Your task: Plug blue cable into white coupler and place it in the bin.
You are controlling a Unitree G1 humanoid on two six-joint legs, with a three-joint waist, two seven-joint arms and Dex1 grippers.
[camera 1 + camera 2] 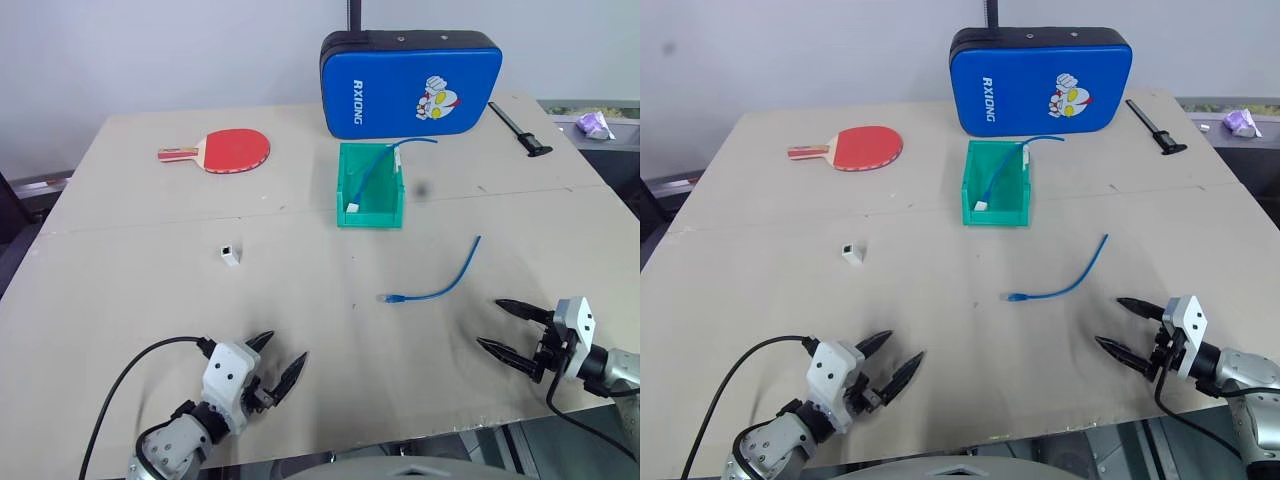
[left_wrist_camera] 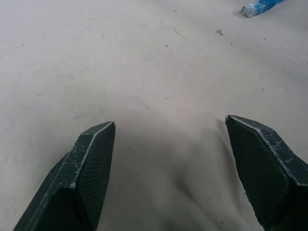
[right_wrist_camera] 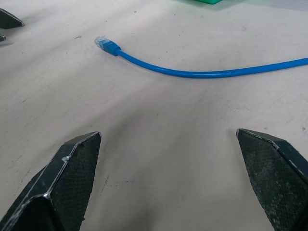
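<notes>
The cable [image 1: 440, 281] lies loose on the table [image 1: 130, 290], in a gentle curve, nearer the robot than the bin [image 1: 370, 186] and a little to the right of it, well apart from it. Its clear plug [image 3: 101, 42] rests flat on the board at the end that points left. Nothing touches it.

The coupler [image 1: 231, 253] stands alone, to the left of the bin and nearer the robot, well apart from both bin and cable.

The bin sits open-topped, with its lower wall on the near side. Inside it is another blue cable [image 1: 378, 166] with a white block [image 1: 354, 208] on its lower end against the near wall; the cord climbs out over the far right corner and its free end hangs beyond the rim toward the blue case [image 1: 410, 81].

That case stands just behind the bin. A red paddle [image 1: 222, 150] lies well to the left of the bin, and a black caliper [image 1: 519, 128] well to its right.

The left gripper [image 1: 277, 363] hovers low over the near edge, far in front of the bin and to its left, fingers [image 2: 86, 163] spread and empty. The right gripper [image 1: 504, 328] is just beyond the cable from the bin, at the near right, its fingers [image 3: 67, 173] spread wide, holding nothing.
</notes>
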